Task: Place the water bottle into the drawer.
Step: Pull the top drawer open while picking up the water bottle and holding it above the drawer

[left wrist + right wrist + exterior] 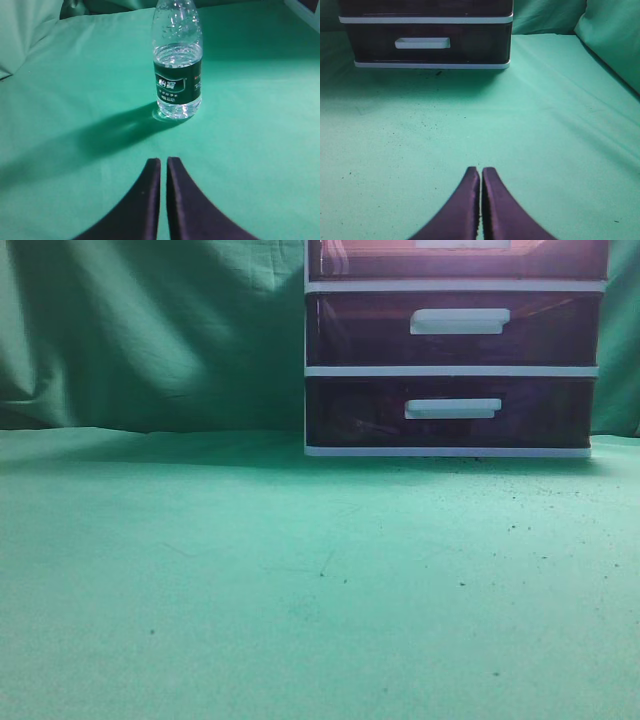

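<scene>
The water bottle is clear plastic with a dark green label and stands upright on the green cloth, in the left wrist view only. My left gripper is shut and empty, a short way in front of the bottle. The reddish-maroon drawer is the top one of the white-framed cabinet, cut off by the top edge of the exterior view; it looks closed. My right gripper is shut and empty, well in front of the cabinet. Neither gripper shows in the exterior view.
Two darker purple drawers with white handles sit below it, the middle one and the bottom one, which also shows in the right wrist view. Green cloth covers the table and hangs behind as a backdrop.
</scene>
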{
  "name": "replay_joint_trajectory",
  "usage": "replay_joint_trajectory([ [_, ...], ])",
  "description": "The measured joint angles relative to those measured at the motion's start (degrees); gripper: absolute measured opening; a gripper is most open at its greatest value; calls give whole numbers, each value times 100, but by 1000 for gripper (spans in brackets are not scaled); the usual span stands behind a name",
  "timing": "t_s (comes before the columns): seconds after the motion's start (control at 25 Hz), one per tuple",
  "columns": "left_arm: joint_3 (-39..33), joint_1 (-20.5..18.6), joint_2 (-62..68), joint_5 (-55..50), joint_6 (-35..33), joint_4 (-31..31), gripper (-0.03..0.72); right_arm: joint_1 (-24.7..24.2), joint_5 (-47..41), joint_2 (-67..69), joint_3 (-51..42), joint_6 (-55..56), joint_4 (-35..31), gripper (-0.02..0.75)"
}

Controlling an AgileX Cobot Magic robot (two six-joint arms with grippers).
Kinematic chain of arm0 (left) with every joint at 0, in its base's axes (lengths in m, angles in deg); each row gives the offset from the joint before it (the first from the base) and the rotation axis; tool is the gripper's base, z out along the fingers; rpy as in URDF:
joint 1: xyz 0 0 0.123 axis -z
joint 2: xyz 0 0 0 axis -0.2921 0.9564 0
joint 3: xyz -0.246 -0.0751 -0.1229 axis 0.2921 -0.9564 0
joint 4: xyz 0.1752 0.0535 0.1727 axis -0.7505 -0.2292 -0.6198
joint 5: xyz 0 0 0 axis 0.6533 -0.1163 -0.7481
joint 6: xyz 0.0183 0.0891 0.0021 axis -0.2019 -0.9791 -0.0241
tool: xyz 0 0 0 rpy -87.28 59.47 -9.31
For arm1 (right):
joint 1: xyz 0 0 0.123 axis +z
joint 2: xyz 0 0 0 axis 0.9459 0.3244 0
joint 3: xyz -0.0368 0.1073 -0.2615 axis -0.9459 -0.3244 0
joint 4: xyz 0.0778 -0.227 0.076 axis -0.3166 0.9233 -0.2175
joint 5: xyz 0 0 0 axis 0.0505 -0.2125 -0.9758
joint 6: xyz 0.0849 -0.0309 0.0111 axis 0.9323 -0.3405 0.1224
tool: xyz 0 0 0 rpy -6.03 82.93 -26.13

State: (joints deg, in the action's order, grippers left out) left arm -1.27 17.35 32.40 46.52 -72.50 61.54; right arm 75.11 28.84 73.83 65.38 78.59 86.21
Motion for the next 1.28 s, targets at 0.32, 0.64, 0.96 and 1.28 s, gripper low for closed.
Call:
replay_joint_trajectory([
  [0.32, 0, 0, 0, 0, 0, 0, 0, 0, 0, 0, 0, 0, 0, 0],
  [0.64, 0, 0, 0, 0, 0, 0, 0, 0, 0, 0, 0, 0, 0, 0],
  [0.96, 0, 0, 0, 1495, -37, -111, 0, 0, 0, 0, 0, 0, 0, 0],
  [1.28, 0, 0, 0, 4208, 291, -105, 0, 0, 0, 0, 0, 0, 0, 0],
])
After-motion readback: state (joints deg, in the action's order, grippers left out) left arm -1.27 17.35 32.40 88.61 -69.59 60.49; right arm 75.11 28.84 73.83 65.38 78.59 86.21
